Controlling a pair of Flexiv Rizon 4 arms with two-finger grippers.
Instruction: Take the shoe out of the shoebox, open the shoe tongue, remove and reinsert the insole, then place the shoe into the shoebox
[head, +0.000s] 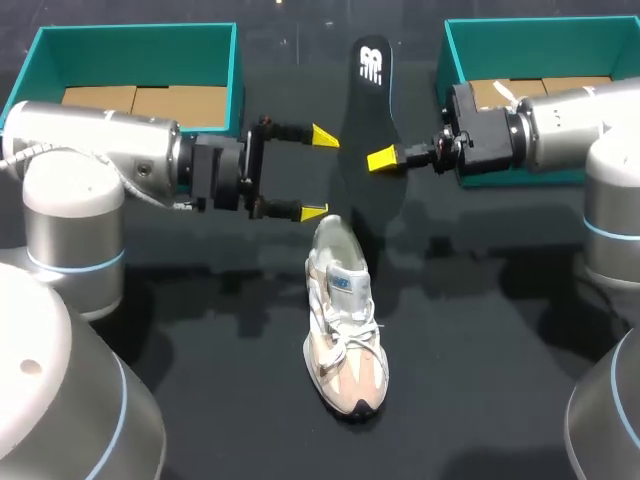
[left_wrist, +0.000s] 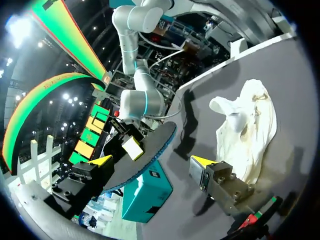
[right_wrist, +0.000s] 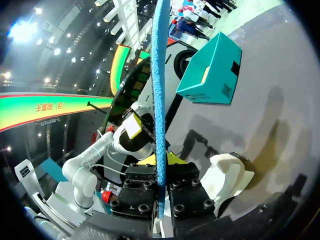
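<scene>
A black insole (head: 368, 120) hangs above the table, and my right gripper (head: 385, 158) is shut on its right edge. In the right wrist view the insole (right_wrist: 159, 90) shows edge-on as a blue strip clamped in that gripper (right_wrist: 161, 161). My left gripper (head: 320, 173) stands wide open just left of the insole, touching nothing. From the left wrist, the insole (left_wrist: 145, 155) hangs just ahead of the open left gripper (left_wrist: 152, 162). The beige and white shoe (head: 343, 320) stands upright on the table below both grippers, toe toward the front; it also shows as the shoe (left_wrist: 250, 125) and the shoe (right_wrist: 225, 175).
Two teal shoeboxes stand open at the back: one at the left (head: 135, 75) behind my left arm, one at the right (head: 540, 50) behind my right arm. The black table (head: 480, 350) spreads around the shoe.
</scene>
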